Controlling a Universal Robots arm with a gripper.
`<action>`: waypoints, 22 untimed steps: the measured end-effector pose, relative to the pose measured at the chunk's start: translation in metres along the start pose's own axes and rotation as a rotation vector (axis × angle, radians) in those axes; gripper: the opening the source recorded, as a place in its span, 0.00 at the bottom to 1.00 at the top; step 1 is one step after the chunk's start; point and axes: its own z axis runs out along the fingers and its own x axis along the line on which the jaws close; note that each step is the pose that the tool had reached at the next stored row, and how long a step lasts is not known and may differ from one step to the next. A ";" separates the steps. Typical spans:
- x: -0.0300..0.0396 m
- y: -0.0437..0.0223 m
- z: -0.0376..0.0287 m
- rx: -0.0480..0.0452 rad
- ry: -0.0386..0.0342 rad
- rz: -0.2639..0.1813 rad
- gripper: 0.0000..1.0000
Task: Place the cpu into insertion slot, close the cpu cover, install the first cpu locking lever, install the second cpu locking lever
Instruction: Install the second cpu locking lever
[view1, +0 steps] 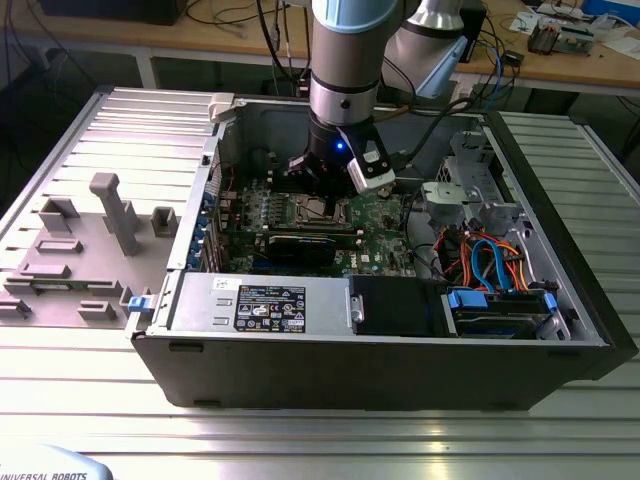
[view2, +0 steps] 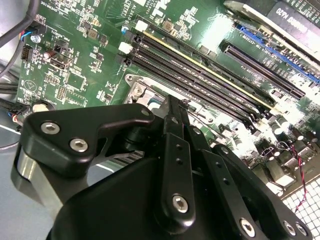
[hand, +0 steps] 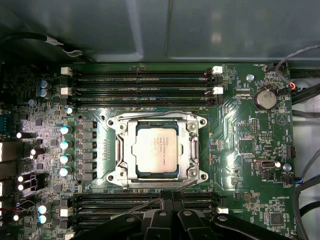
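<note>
In the first wrist view the cpu (hand: 156, 148) lies flat in the insertion slot (hand: 116, 122), silver top up. The cpu cover (hand: 190, 150) lies down around it as a metal frame. One thin wire lever (hand: 150, 114) runs along the frame's edge by the memory slots. Another wire lever (hand: 140, 206) slants away from the opposite edge, right by my fingertips. My gripper (hand: 167, 199) is shut at that edge; I cannot tell whether it touches the wire. In the second wrist view the gripper (view2: 172, 102) points at a corner of the slot (view2: 136, 91). In the exterior view it (view1: 322, 190) hangs just above the cpu (view1: 318, 208).
Long black memory slots (hand: 142, 85) flank the socket on two sides. A black graphics card (view1: 300, 245) lies in front of it, then the power supply (view1: 260, 300). Coloured cables (view1: 490, 262) fill the case's right side. A grey fixture plate (view1: 90, 240) sits outside on the exterior view's left.
</note>
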 end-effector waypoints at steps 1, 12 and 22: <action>0.0000 0.0000 0.0000 0.0000 0.0001 0.000 0.11; 0.0000 -0.0005 0.0000 -0.0214 0.0033 0.000 0.11; -0.0002 -0.0165 -0.0009 -0.1357 0.0197 0.003 0.11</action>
